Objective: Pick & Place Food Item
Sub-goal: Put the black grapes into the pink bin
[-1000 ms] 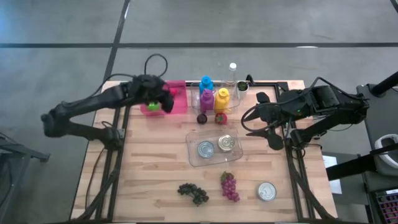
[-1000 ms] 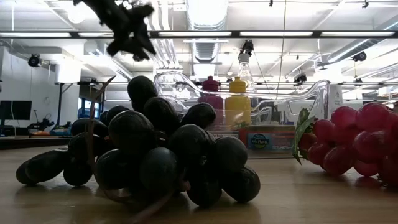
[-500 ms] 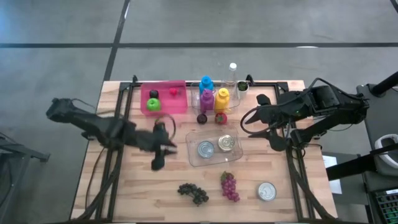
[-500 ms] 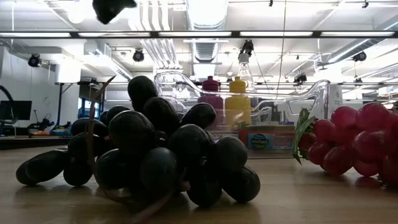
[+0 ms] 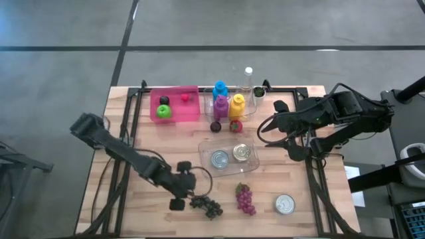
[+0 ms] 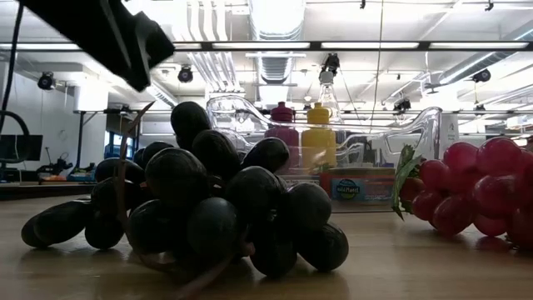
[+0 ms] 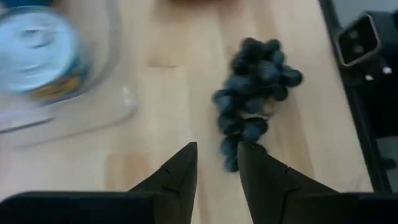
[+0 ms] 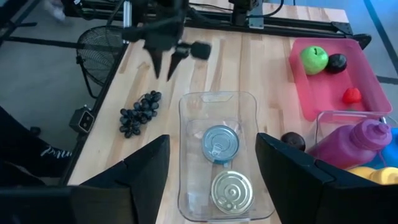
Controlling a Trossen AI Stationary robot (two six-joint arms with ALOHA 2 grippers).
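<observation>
1. Two fingers of the left gripper (image 5: 176,203) stood slightly parted, empty, just at 9 o'clock of the dark grapes (image 5: 206,206).
2. Grapes lay on the table (image 5: 153,139), untouched.
3. Right gripper (image 5: 272,126) waited partly open near the tray (image 5: 229,158), at its 2 o'clock.

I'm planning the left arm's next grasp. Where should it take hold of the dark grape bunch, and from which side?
Probably from straight above, across the middle of the dark grape bunch, where it looks thickest. It lies flat and loose on the table, so a side approach would likely push it. The left gripper, jaws open, already hangs just beside it; the red grapes lie apart.
</observation>
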